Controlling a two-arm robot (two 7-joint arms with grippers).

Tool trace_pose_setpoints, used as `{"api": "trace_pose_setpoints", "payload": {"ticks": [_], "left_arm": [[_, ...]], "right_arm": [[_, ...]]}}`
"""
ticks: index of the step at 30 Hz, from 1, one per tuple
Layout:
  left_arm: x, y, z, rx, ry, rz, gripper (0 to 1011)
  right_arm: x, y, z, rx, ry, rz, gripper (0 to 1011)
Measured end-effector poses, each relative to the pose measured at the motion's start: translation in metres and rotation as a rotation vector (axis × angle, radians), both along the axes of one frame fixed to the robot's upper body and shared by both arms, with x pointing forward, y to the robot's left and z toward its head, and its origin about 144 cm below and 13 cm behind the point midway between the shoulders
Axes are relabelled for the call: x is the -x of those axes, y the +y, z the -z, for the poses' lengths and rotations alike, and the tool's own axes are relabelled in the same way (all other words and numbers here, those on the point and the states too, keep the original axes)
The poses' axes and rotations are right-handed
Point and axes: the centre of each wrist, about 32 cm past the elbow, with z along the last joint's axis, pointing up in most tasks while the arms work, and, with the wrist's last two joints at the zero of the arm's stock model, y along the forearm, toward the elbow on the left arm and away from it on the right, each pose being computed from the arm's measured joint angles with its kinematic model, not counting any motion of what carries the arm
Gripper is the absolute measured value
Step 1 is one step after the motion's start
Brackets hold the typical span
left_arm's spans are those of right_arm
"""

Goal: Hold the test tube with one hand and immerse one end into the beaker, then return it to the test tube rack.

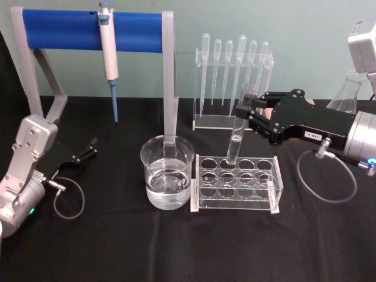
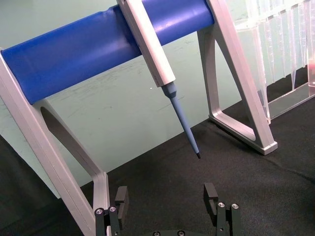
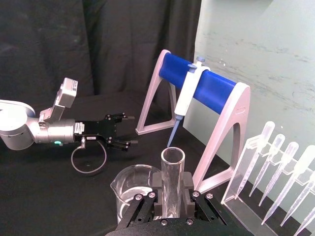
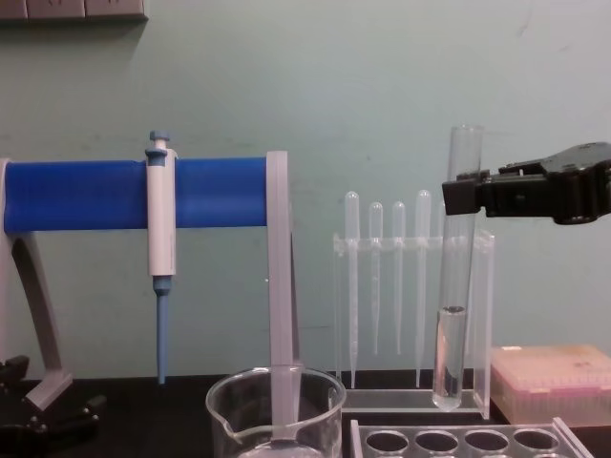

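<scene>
The right tool [image 1: 245, 108] reaches in from the right side and is clamped on the upper part of the test tube [image 1: 238, 132], a little below its open rim. The tube stands almost upright with a small amount of clear liquid in its lower part. Its round bottom is at the far row of the clear test tube rack [image 1: 276, 189]. In the chest view it hangs just above the rack's top plate, in front of the pipette stand.

The beaker [image 1: 154, 163] sits on the black tabletop [image 1: 117, 247] just left of the rack. It is partly filled with clear liquid, and the tube is apart from it.

The left tool [image 1: 91, 148] lies low at the near left of the tabletop with its fingers spread wide and holding nothing. It points toward the blue-barred stand [image 1: 70, 29], where a white-and-blue pipettor [image 1: 108, 53] hangs tip down.

Behind the rack, a row of thin plastic pipettes [image 1: 235, 64] stands in a clear holder at the far edge.
</scene>
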Motion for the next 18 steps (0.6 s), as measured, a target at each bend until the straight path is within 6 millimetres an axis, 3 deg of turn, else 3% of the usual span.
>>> {"api": "trace_pose_setpoints", "payload": {"ticks": [18], "left_arm": [[0.0,0.0,0.0,0.0,0.0,0.0,1000]], "right_arm": [[0.0,0.0,0.0,0.0,0.0,0.0,243]]}}
